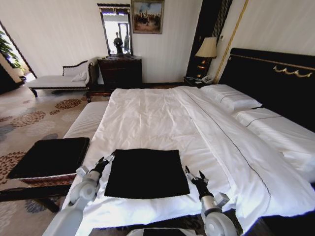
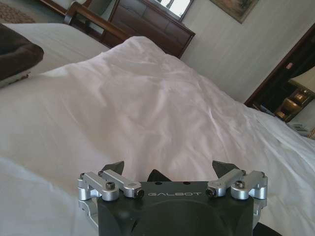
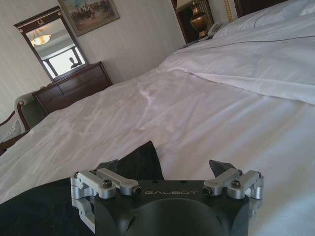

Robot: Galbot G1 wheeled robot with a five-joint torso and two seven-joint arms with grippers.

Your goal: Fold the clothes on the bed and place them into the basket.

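The black top lies spread flat on the bed. Left gripper and right gripper flank it, both spread wide.

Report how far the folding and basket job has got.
Done: the black top lies on the bed, spread flat. In hand: the left end effector and right end effector sit open at its two sides, holding nothing. Left: folding it and lifting it into the basket beside the bed.
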